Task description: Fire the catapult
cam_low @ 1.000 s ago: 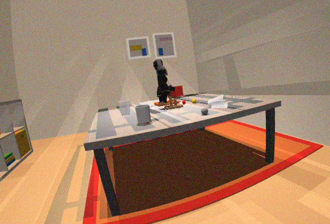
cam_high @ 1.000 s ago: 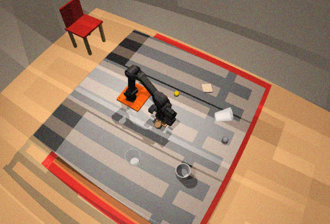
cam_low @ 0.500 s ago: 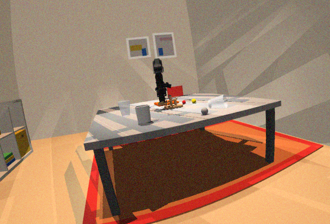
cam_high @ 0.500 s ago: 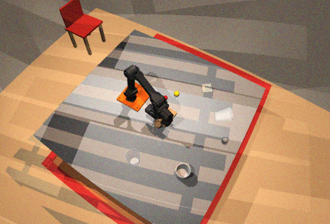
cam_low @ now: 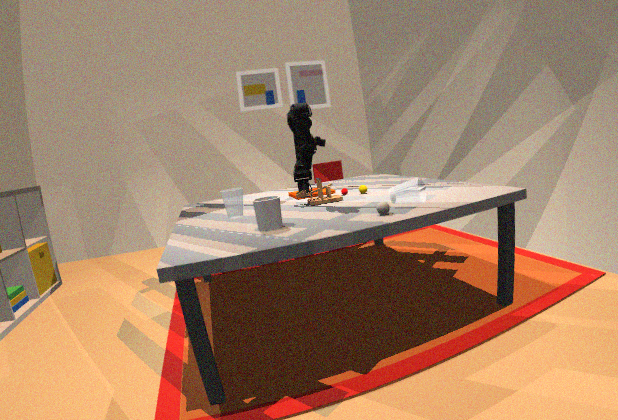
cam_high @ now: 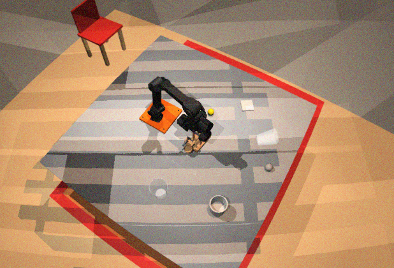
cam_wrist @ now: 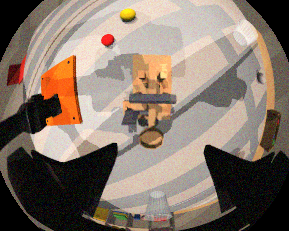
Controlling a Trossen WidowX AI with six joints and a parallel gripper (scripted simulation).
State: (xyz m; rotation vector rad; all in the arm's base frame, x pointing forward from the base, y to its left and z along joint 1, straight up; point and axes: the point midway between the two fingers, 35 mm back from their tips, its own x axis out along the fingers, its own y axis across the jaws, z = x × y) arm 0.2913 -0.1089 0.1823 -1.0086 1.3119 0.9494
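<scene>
My gripper (cam_wrist: 163, 149) is wide open with nothing between its fingers, above the cup end of the catapult. The wooden catapult (cam_high: 199, 145) (cam_low: 326, 200) (cam_wrist: 151, 64) lies on the table, with a dark bar (cam_wrist: 152, 98) across it. Its round cup (cam_high: 188, 148) (cam_wrist: 151, 139) points to the lower left in the top view and looks empty. A red ball (cam_low: 344, 191) (cam_wrist: 107, 39) and a yellow ball (cam_high: 210, 111) (cam_low: 363, 189) (cam_wrist: 128, 15) lie nearby. The white mug (cam_high: 218, 204) (cam_low: 268, 213) stands upright, looking greyish; it is not visible in the wrist view.
A clear glass (cam_high: 158, 187) (cam_low: 232, 202) (cam_wrist: 158, 204) stands left of the mug in the top view. A whitish cup (cam_high: 268, 138) (cam_wrist: 246, 33) lies on its side near a grey ball (cam_high: 268, 166) (cam_low: 383, 208). A white square (cam_high: 247, 105) lies beyond. The arm's orange base (cam_high: 172, 112) (cam_wrist: 65, 94) is near the catapult.
</scene>
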